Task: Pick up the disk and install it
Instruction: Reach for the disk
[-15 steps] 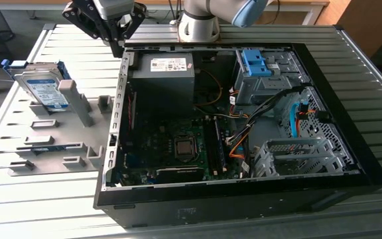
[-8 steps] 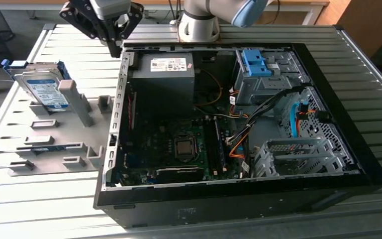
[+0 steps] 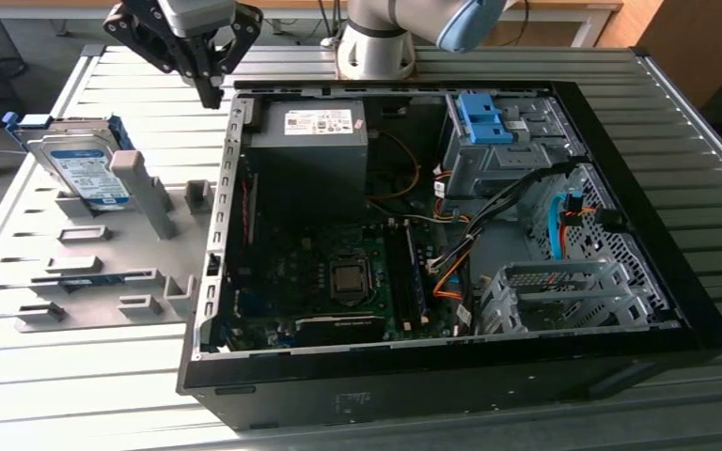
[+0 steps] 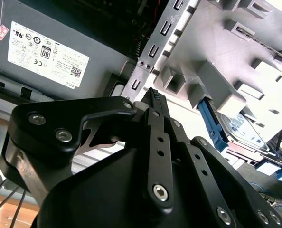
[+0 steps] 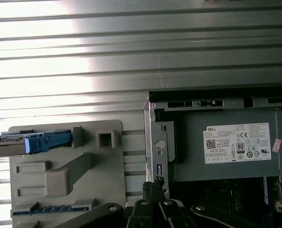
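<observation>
Nearest in the exterior view is the black wall of the open computer case (image 3: 462, 376), which lies on its side on the slatted metal table (image 3: 86, 395). Inside the case, the motherboard (image 3: 323, 272) fills the near left part. A silver perforated drive cage (image 3: 556, 296) sits at the near right, with orange and black cables just beyond it. On the table to the exterior view's left of the case lies a grey holder plate (image 3: 110, 282) with raised blocks and slots. Farther back on that plate stands the disk (image 3: 79, 169), tilted on edge against an upright block, with its white-and-blue label facing out and its blue bracket showing along the top. It also shows in the second wrist view (image 4: 240, 129) and edge-on in the first wrist view (image 5: 41, 141). In the far part of the case sit the grey power supply (image 3: 305, 141) with its white sticker and, to the right, a bare blue bracket (image 3: 483, 117) on the drive bay. The gripper (image 3: 214, 94) hangs over the far left corner of the case, between the disk and the power supply, well apart from the disk. Its fingers are drawn together to a narrow point with nothing between them, as both wrist views show (image 4: 153, 92) (image 5: 155, 182). Farthest back stands the arm's base (image 3: 378, 52).
</observation>
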{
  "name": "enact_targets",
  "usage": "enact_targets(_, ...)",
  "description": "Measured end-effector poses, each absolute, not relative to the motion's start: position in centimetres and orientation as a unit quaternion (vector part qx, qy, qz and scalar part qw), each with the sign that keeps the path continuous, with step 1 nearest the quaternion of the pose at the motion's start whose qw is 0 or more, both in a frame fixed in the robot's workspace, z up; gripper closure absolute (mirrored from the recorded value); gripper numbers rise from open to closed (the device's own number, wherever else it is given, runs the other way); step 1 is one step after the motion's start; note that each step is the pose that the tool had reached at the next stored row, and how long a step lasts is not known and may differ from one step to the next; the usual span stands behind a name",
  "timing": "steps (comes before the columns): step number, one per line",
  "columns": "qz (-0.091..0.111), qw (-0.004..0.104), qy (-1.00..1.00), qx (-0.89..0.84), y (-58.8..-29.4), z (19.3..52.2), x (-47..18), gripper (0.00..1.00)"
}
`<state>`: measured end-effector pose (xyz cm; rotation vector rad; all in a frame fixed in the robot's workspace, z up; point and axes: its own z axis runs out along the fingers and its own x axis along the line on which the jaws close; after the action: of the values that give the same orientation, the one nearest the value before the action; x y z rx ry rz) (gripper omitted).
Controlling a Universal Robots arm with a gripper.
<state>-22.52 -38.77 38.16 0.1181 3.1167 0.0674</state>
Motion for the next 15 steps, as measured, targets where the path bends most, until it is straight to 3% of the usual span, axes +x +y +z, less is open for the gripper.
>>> enact_targets(15, 0.022, 0.011, 0.999, 0.038, -38.67, 38.14, -23.32, 0.89)
